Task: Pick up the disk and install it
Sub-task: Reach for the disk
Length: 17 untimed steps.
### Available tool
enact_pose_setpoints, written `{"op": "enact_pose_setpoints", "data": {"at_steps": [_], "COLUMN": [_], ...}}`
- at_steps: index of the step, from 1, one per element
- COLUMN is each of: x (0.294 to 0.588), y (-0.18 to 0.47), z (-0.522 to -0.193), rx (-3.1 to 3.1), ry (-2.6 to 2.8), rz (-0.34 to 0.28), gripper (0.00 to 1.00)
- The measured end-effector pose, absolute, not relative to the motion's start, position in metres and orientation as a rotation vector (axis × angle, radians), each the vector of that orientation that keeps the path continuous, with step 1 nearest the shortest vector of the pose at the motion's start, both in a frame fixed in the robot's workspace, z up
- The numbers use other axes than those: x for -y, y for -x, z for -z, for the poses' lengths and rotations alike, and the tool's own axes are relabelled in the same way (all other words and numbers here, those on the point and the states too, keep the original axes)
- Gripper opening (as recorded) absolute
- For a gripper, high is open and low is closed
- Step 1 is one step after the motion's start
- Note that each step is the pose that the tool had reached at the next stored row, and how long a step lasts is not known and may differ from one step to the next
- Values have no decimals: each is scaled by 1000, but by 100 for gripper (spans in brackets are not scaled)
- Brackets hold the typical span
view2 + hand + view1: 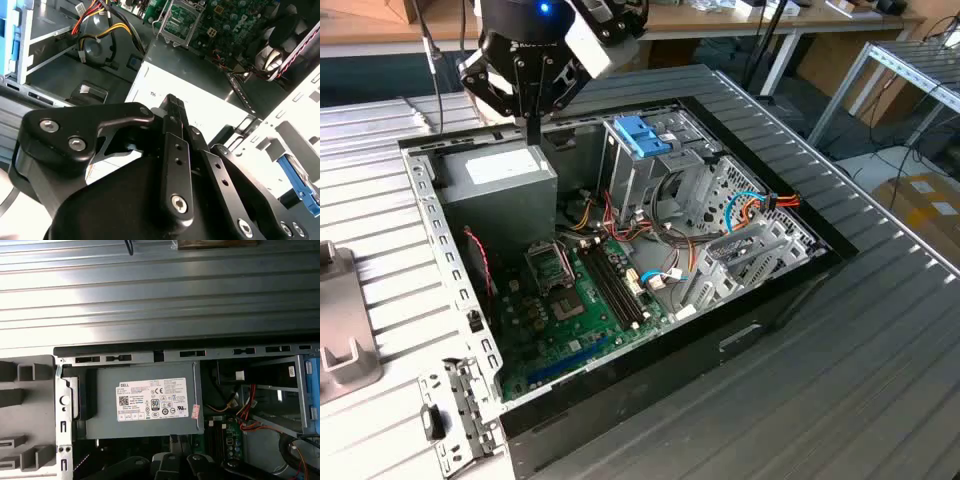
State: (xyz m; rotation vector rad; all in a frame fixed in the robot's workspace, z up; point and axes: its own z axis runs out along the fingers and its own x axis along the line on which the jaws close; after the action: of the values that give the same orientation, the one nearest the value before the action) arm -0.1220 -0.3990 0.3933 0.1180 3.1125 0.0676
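Bench (880, 380): slatted metal; it carries an open computer case (775, 300), lying on its side with the interior facing up.
Hand (533, 135): hangs over the case's far corner on the exterior view's left, just above the top face of the power supply (500, 180). I cannot tell whether the tip touches it.
Hand state: in the exterior view the fingers are drawn together into one narrow dark bar pointing down, with nothing between them. In the second wrist view the tip (172, 100) stands over the supply's white label.
Disk (299, 186): in the second wrist view a blue plastic rail with a dark rounded body beside it lies outside the case's perforated wall, past the hand's linkage. I take this for the disk, not with certainty. Most of it is hidden, and it is apart from the hand.
Power supply: grey box with a white label (151, 399), set against the case's far wall.
Drive cage (665, 175): bare metal with a blue latch (642, 135) on top, just beside the supply toward the exterior view's right.
Motherboard (570, 300): green, on the case floor on the near side of the supply.
Cables (750, 208): orange and blue leads, near the case's right wall in the exterior view.
Bench's left edge in the exterior view: grey fixture block (340, 340).
Near corner of the case, same side: loose metal bracket (455, 420).
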Motion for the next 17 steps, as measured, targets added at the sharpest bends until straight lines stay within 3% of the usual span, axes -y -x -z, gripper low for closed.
{"op": "enact_pose_setpoints", "data": {"at_steps": [17], "x": [399], "y": [128], "z": [-393], "rx": [-3112], "ry": [-118], "rz": [-68], "gripper": [10]}}
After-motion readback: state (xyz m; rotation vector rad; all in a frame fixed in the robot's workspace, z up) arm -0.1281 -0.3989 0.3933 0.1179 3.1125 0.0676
